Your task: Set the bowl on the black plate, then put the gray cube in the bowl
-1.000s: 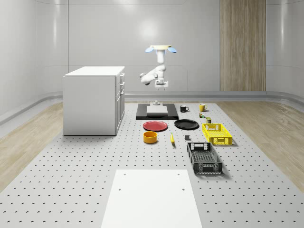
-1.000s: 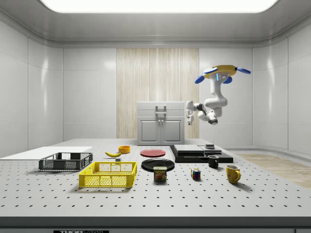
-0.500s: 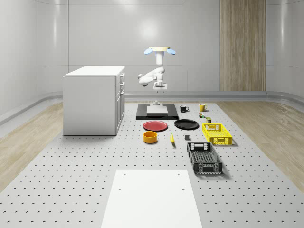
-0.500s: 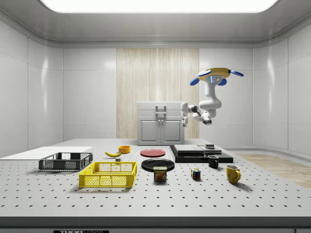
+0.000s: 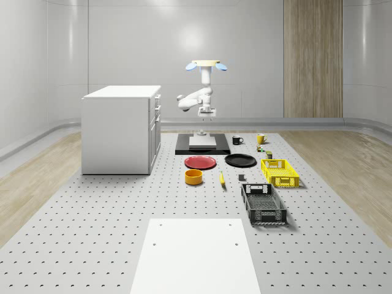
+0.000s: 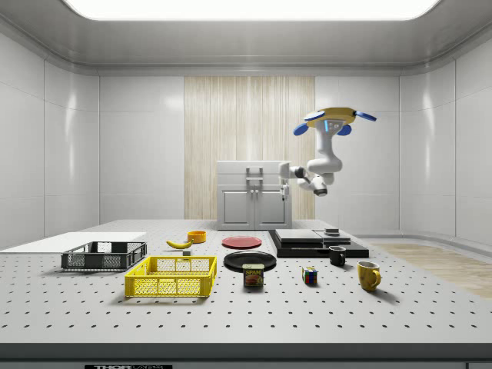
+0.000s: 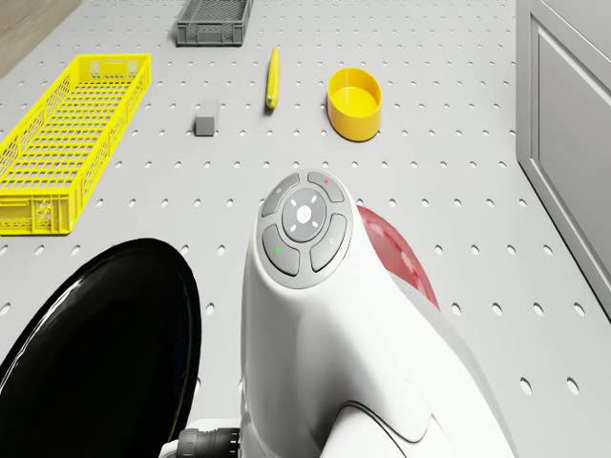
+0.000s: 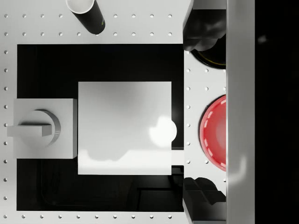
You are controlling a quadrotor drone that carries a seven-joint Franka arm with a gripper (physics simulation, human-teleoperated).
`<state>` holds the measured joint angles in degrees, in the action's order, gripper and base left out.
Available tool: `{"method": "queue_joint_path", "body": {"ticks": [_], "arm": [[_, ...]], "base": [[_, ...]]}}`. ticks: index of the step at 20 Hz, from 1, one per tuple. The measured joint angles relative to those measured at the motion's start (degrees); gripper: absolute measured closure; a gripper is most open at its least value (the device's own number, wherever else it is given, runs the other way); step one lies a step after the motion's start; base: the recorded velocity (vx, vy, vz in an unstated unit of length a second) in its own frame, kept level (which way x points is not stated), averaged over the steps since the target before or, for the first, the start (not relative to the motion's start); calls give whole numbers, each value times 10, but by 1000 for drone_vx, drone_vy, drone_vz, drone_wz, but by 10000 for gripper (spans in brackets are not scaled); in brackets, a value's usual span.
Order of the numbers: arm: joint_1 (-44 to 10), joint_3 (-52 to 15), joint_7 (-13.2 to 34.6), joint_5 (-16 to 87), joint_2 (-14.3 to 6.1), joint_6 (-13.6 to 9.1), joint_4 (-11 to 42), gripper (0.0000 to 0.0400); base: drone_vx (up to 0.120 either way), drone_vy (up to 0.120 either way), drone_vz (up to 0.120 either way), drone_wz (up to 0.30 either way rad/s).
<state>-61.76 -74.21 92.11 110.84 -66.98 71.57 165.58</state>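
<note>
Bowl [image 5: 193, 177] untouched; drone [image 5: 206, 64] hovers above black platform [image 5: 203, 146], arm bent, jaws spread, empty.

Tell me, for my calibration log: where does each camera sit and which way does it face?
Whole-scene view: high beyond the perforated table, facing the quadrotor drone hovering above the black square platform.
Side view: low beside the table; drone, arm, gripper.
Drone view: on the body, forward-down; white arm link.
Wrist view: straight down on the platform; dark fingers.
Drone and wrist views share the round red plate.
</note>
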Motion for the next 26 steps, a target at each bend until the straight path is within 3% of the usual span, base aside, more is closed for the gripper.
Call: {"method": "queue_joint_path", "body": {"ticks": [22, 26], "arm": [[-18, -16, 17, -29, -57, 52, -4, 0], [-20, -18, 19, -33, -66, 61, -4, 0]], "base": [[120, 0, 0, 0], [120, 0, -100, 0]]}}
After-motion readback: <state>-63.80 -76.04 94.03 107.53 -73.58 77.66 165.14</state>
